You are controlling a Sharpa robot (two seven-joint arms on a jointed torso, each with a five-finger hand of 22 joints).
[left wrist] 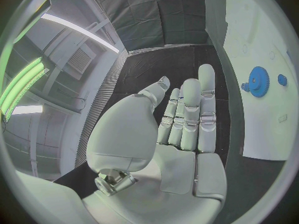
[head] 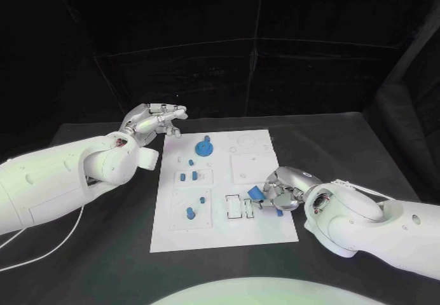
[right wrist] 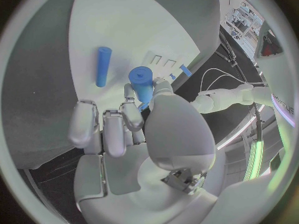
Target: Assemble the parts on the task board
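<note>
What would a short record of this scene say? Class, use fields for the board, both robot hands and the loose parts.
board: flat white rectangular task board on the black table
left robot hand: fingers apart, holds nothing, beside the board's far corner
right robot hand: holds a short blue plastic cylinder over the board
loose parts: round blue toothed gear; thin blue rod

A black surface point(head: 101, 267) lies under bright light, matte and slightly creased. Behind it hangs a dark curtain point(head: 257, 57) with faint folds and seams, closing off the back and the right side. A long lit ceiling lamp point(left wrist: 25, 79) glows overhead beside pale ceiling panels.
</note>
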